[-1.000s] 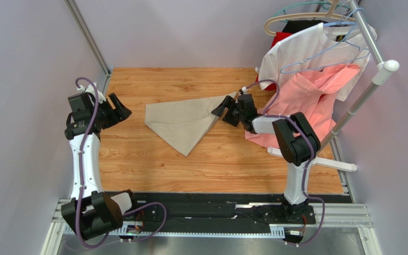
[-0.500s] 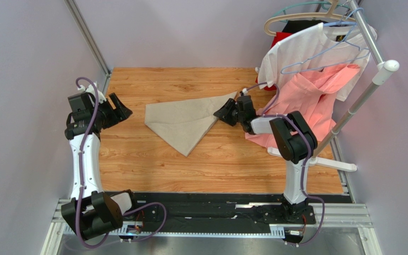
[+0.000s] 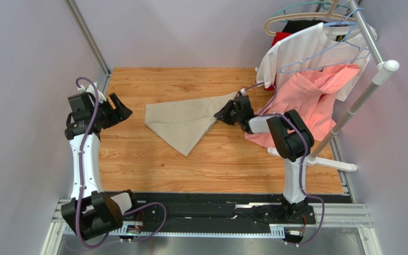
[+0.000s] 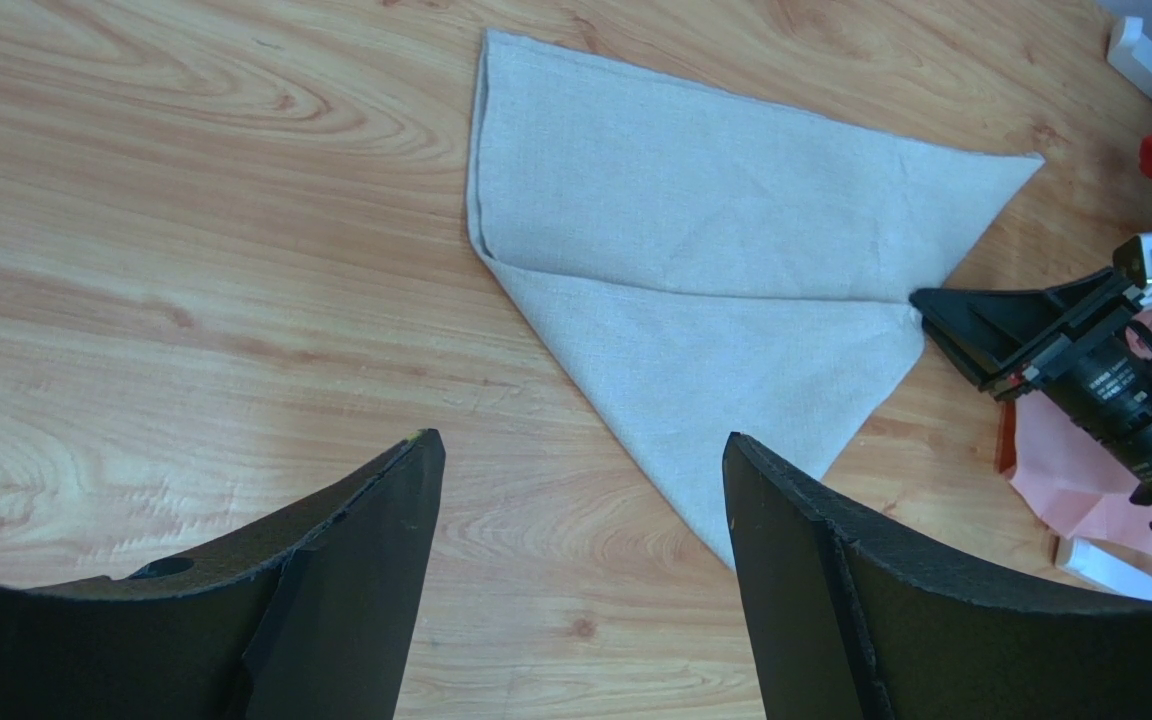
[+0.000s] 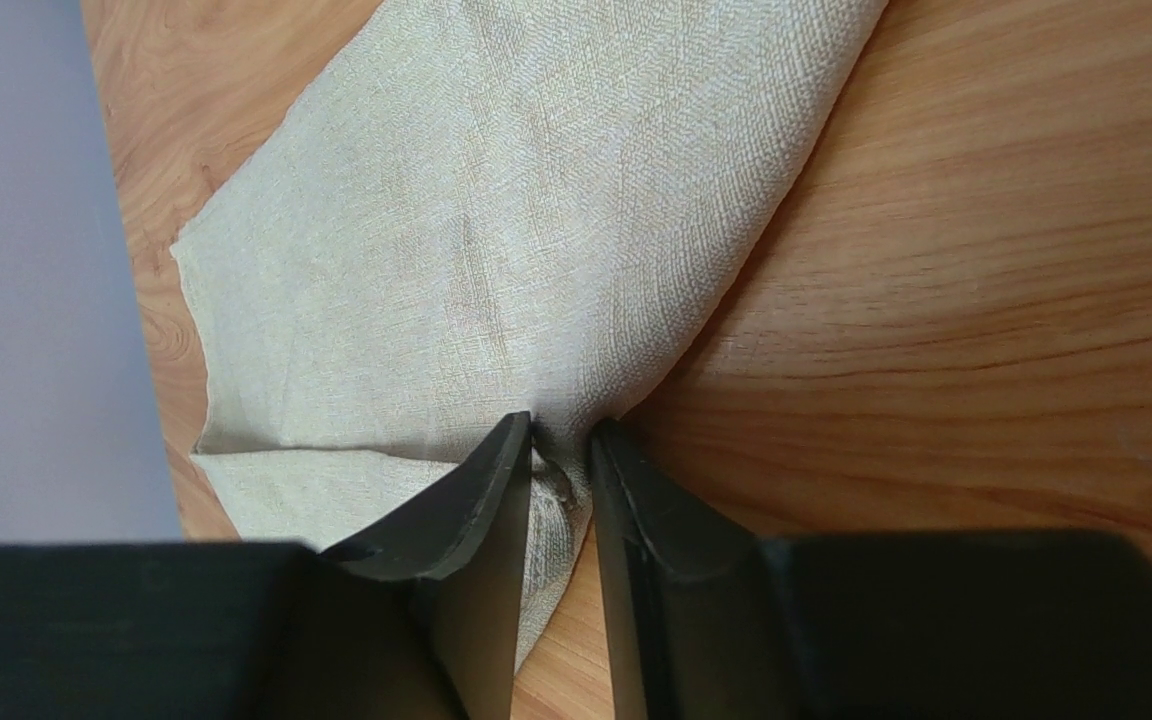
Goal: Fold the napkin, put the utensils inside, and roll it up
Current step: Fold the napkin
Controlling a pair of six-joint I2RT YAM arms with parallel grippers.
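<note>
The beige napkin (image 3: pixel 182 119) lies folded into a triangle on the wooden table (image 3: pixel 153 164), also seen in the left wrist view (image 4: pixel 717 240). My right gripper (image 3: pixel 223 112) sits low at the napkin's right corner. In the right wrist view its jaws (image 5: pixel 560 435) pinch a bunched fold of the napkin (image 5: pixel 507 225). My left gripper (image 3: pixel 122 110) hovers open at the table's left side, well clear of the cloth. Bare wood and part of the napkin show between the tips of the left gripper (image 4: pixel 582 450). The utensils are out of view.
A clothes rack (image 3: pixel 360 95) stands at the back right with a white T-shirt (image 3: pixel 307 53) and a salmon-pink garment (image 3: pixel 307 101) hanging onto the table behind my right arm. The rack's white foot (image 3: pixel 323 162) lies along the table's right edge.
My right gripper has dropped to the napkin's right corner and its jaws have come together on the cloth. The left arm has not moved.
</note>
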